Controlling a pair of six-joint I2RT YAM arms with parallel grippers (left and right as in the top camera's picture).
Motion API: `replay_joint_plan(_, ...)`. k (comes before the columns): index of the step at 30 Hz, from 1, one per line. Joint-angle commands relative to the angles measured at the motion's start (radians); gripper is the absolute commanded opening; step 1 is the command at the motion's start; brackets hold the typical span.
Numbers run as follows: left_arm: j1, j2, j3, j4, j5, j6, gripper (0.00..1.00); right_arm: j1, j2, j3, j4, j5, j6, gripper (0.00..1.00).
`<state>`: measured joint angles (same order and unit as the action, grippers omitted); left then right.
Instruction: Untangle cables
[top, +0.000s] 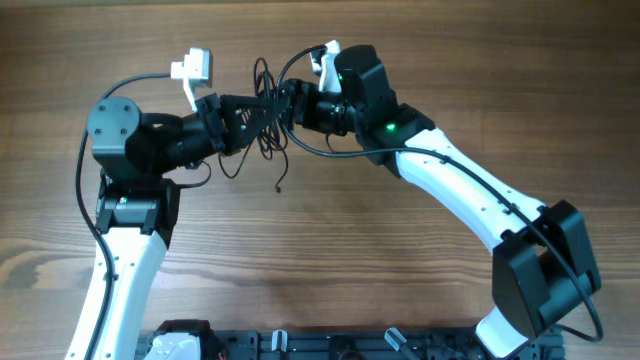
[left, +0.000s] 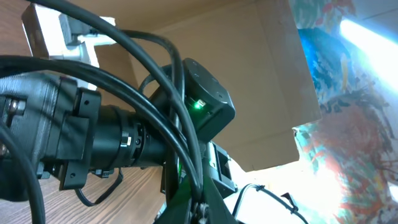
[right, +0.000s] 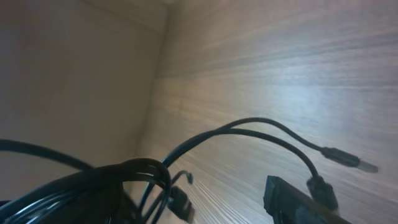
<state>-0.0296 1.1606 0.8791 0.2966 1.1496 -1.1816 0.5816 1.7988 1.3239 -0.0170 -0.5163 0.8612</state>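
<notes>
The cables are a tangle of thin black wires held up between my two grippers at the table's far middle. One loop rises behind and loose strands hang toward the table. My left gripper points right and is shut on the cables; in the left wrist view the strands run down into its closed jaws. My right gripper points left, close to it. In the right wrist view its jaws look open, the bundle hangs over the left side, and a plug end dangles free.
The wooden table spreads around both arms. The right arm's wrist and forearm fill the left wrist view close ahead. A black rail runs along the front edge. White camera mounts stick up from the wrists.
</notes>
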Motion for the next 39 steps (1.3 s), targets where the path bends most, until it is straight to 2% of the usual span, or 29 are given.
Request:
replay_joint_plan(1,0.006,0.001,0.011,0.007,0.005,-0.032,0.04,0.029,0.063,0.005,0.033,0.040,0.020,0.74)
replay_joint_plan(5,0.006,0.001,0.011,0.007,0.005,-0.032,0.04,0.056,0.108,0.005,0.062,0.047,0.021,0.72)
replay_joint_plan(7,0.006,0.001,0.011,0.007,0.005,-0.040,0.04,0.056,0.125,0.005,0.029,0.087,0.047,0.67)
replay_joint_plan(9,0.019,0.000,0.011,0.019,0.011,-0.039,0.04,0.034,0.127,0.005,-0.077,0.146,0.089,0.59)
replay_joint_plan(11,0.064,-0.001,0.011,0.036,0.032,-0.039,0.04,-0.012,0.126,0.005,-0.209,0.191,0.068,0.52)
replay_joint_plan(14,0.172,-0.001,0.011,0.036,0.062,-0.038,0.04,-0.105,0.121,0.005,-0.405,0.244,-0.036,0.36)
replay_joint_plan(16,0.232,-0.001,0.011,0.036,0.066,-0.031,0.04,-0.175,0.118,0.005,-0.523,0.254,-0.107,0.31)
replay_joint_plan(18,0.290,-0.001,0.011,0.035,0.065,0.005,0.04,-0.259,0.112,0.005,-0.631,0.259,-0.199,0.20)
replay_joint_plan(21,0.336,-0.001,0.011,0.004,0.065,0.074,0.04,-0.342,0.090,0.005,-0.743,0.336,-0.248,0.06)
replay_joint_plan(24,0.371,-0.001,0.011,-0.089,0.050,0.178,0.04,-0.416,0.041,0.006,-0.804,0.383,-0.303,0.05)
replay_joint_plan(27,0.385,-0.001,0.011,-0.277,-0.037,0.315,0.04,-0.500,-0.061,0.008,-0.861,0.378,-0.368,0.04)
replay_joint_plan(29,0.385,-0.001,0.011,-0.438,-0.146,0.419,0.04,-0.546,-0.141,0.021,-0.904,0.370,-0.400,0.04)
replay_joint_plan(30,0.385,-0.001,0.011,-0.500,-0.194,0.459,0.04,-0.570,-0.196,0.031,-0.921,0.321,-0.446,0.04)
replay_joint_plan(32,0.385,-0.001,0.011,-0.606,-0.261,0.548,0.04,-0.593,-0.300,0.034,-0.922,0.093,-0.569,0.04)
replay_joint_plan(33,0.378,-0.001,0.011,-0.643,-0.261,0.603,0.04,-0.588,-0.346,0.034,-0.925,-0.022,-0.604,0.04)
replay_joint_plan(35,0.346,-0.001,0.011,-0.692,-0.261,0.673,0.04,-0.560,-0.398,0.034,-0.933,-0.118,-0.610,0.04)
replay_joint_plan(37,0.281,-0.001,0.011,-0.740,-0.261,0.743,0.12,-0.486,-0.442,0.034,-0.933,-0.180,-0.607,0.04)
replay_joint_plan(39,0.179,-0.001,0.011,-0.785,-0.262,0.822,0.29,-0.378,-0.455,0.034,-0.916,-0.181,-0.584,0.04)
